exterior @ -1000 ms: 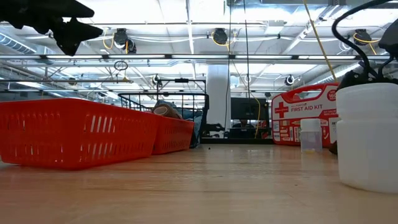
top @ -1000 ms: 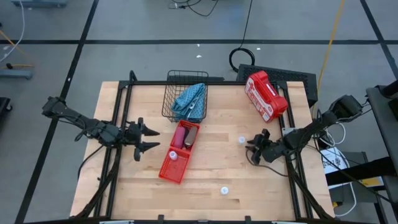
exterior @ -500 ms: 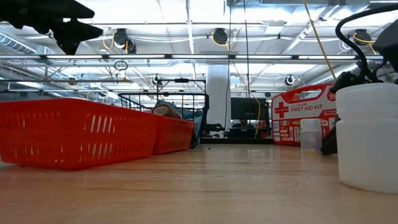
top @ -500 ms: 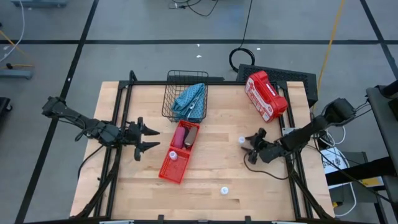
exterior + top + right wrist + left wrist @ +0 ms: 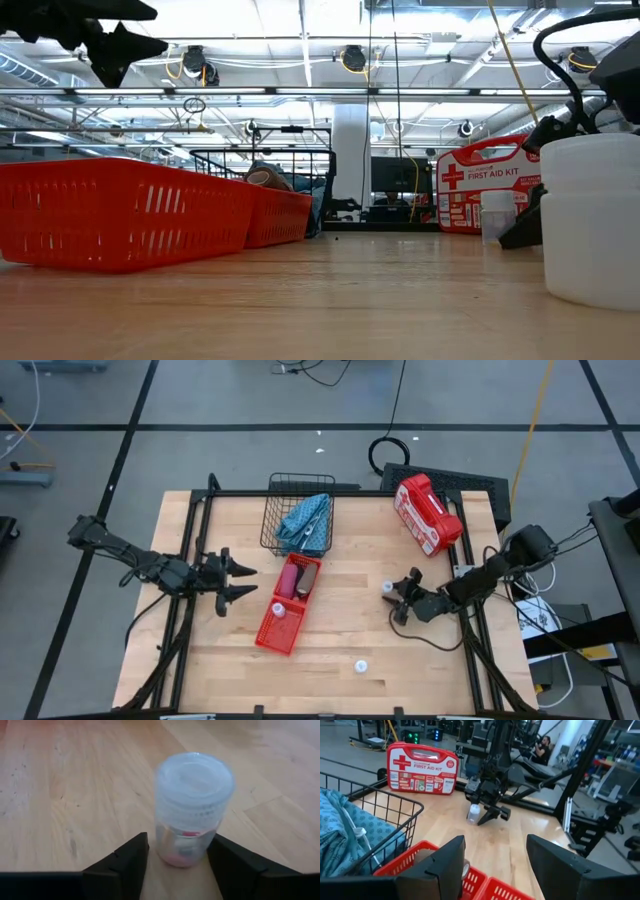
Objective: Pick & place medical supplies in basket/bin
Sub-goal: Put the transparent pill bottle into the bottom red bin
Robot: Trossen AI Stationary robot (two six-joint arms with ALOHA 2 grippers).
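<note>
A small white-capped vial (image 5: 192, 805) stands upright on its base on the wooden table (image 5: 340, 630), right of centre (image 5: 387, 587). My right gripper (image 5: 177, 845) is low at the table, open, with one finger on each side of the vial's lower part. My left gripper (image 5: 235, 581) hangs open in the air at the table's left, holding nothing. The black wire basket (image 5: 275, 510) at the far middle holds a light-blue pouch (image 5: 305, 520). Two red bins (image 5: 280, 632) lie end to end in front of it; the far one holds a pink roll (image 5: 288, 578) and a brown roll (image 5: 307, 578), the near one a vial (image 5: 279, 610). My right gripper straddles the vial's lower wall (image 5: 200, 847), coming slanting down from the table's right side. One fingertip (image 5: 220, 852) stands right at the wall, the other (image 5: 135, 852) a little off it. Whether either touches the vial I cannot tell. The vial stands upright on the table.
A red and white first aid case (image 5: 427, 512) lies at the far right. Another white vial (image 5: 361, 666) stands near the front edge, large in the low view (image 5: 590, 220). Bare wood lies between the bins and my right gripper.
My right gripper has moved toward the table's left to the vial, turning a little, so its fingers now flank the vial. The vial has stayed in place.
</note>
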